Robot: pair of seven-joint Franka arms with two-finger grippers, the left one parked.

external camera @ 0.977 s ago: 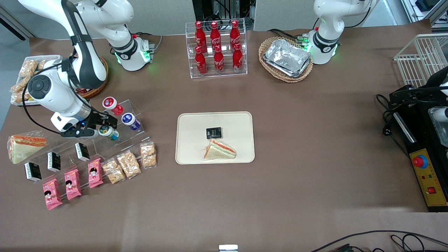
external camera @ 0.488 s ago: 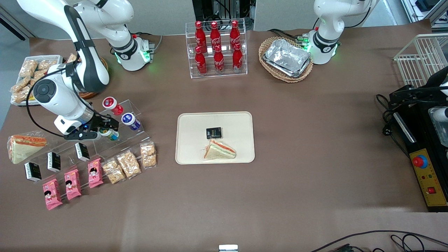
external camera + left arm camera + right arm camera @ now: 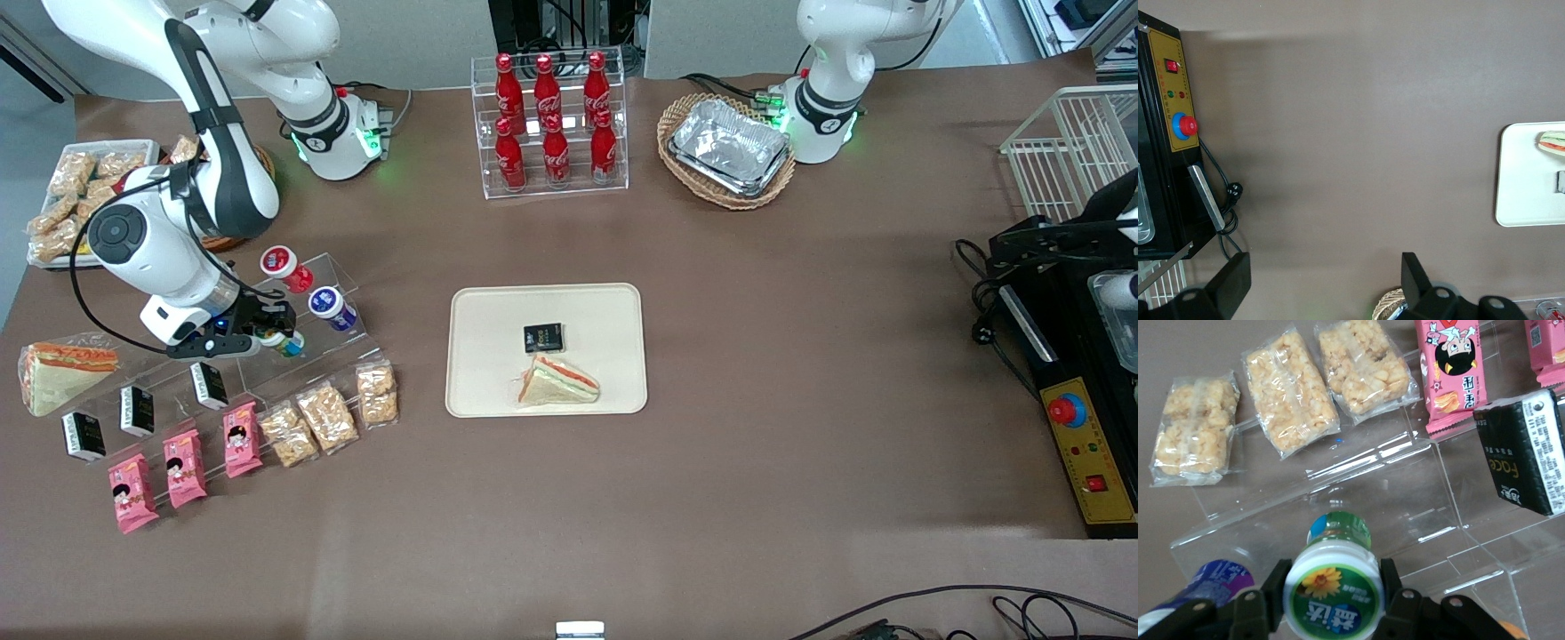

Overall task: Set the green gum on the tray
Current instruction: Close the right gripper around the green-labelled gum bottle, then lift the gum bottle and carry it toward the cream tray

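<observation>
The green gum [image 3: 287,342] lies on the clear stepped rack [image 3: 354,283], its green flower-printed lid [image 3: 1333,600] facing the wrist camera. My right gripper [image 3: 267,332] is at the rack with its fingers [image 3: 1277,587] pressed against both sides of the lid, shut on the bottle, which still rests on the rack. The cream tray [image 3: 484,311] lies at the table's middle, toward the parked arm from the rack; its corner also shows in the left wrist view [image 3: 1525,193]. It holds a sandwich [image 3: 558,380] and a black packet [image 3: 543,337].
A blue-lidded bottle [image 3: 331,305] and a red-lidded bottle [image 3: 283,265] lie on the rack beside the gum. Black packets [image 3: 206,385], pink snack packs [image 3: 182,467] and cereal bars [image 3: 327,416] lie nearer the camera. Cola bottles [image 3: 551,124] and foil trays [image 3: 729,147] stand farther back.
My gripper has moved in over the green gum and now covers most of it in the front view. The bottle and tray have stayed in place.
</observation>
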